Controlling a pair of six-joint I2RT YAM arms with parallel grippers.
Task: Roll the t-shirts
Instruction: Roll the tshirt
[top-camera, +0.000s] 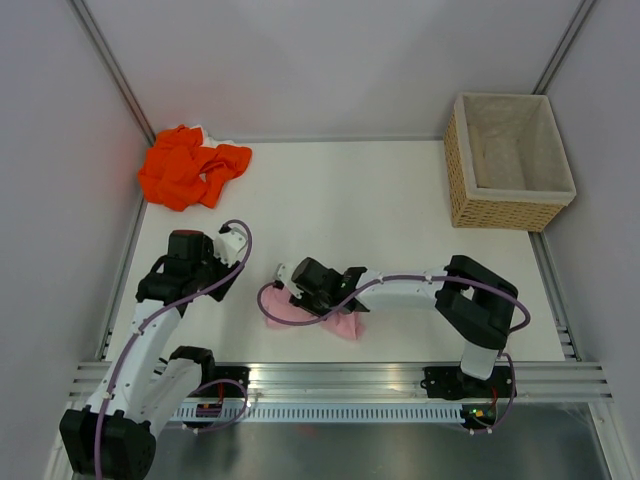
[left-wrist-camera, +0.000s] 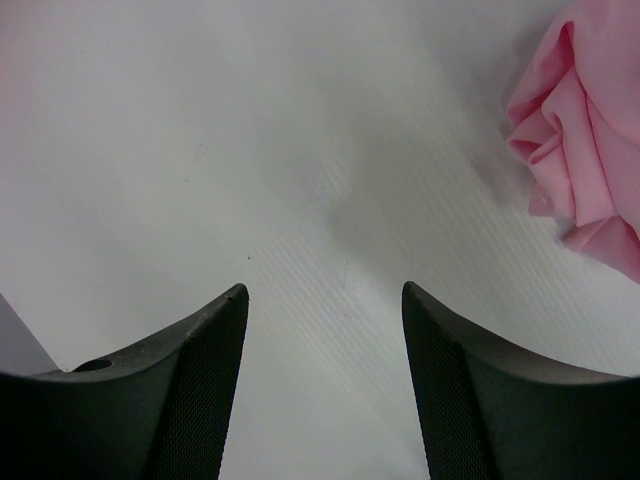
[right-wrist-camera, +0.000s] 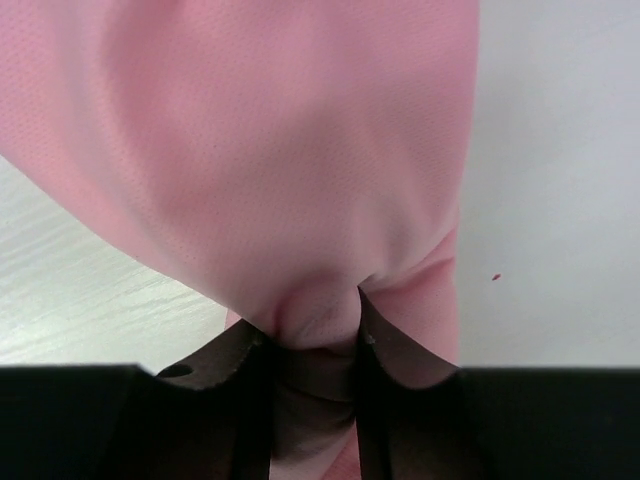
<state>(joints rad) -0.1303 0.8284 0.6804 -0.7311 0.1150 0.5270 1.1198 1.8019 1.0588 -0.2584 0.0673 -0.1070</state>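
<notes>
Though left fingers (left-wrist-camera: 180, 400) wide apart over table (left-wrist-camera: 250, 150), right fingers (right-wrist-camera: 385, 420) tight on pink t-shirt (right-wrist-camera: 250, 150).

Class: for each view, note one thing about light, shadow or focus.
Top view: even light, sharp; the orange shirt casts a red tint on the wall. Left wrist: soft shadow on the table beyond the left fingers. Right wrist: pink shirt close, its weave sharp, right fingers in shade.

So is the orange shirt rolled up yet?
Not rolled: crumpled. The orange t-shirt lies in a messy heap with folds going every way.
</notes>
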